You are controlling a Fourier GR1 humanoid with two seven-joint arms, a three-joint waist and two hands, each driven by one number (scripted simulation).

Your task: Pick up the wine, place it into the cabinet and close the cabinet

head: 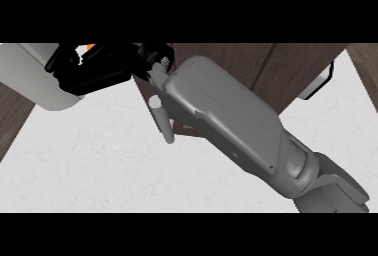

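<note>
Marble-like white counter (96,170) fills the lower and left part of the head view, pale with faint grey veining, and it runs on at the right past the dark cabinet. Dark brown wooden cabinet (295,70) stands at the top centre and right, its panels split by vertical seams, with a pale, black-edged thing sticking out past its right edge. A pale handle (161,120) hangs on the left edge of the wood, just beside the forearm. More dark wood (15,120) shows as a wedge at the far left edge. A large grey forearm (236,130) comes in from the lower right corner and slants up to the top centre, covering much of the cabinet front. It ends in the right hand (151,55), black, up against the top edge; how its fingers lie I cannot tell, though much of the hand shows beyond the wrist. At the upper left a pale rounded forearm casing (37,75) shows beside that hand (92,67), close to the camera. A small orange fleck (90,46) peeps out at the top of the right hand. Wine shows nowhere that I can tell; it may be hidden by the hand.
</note>
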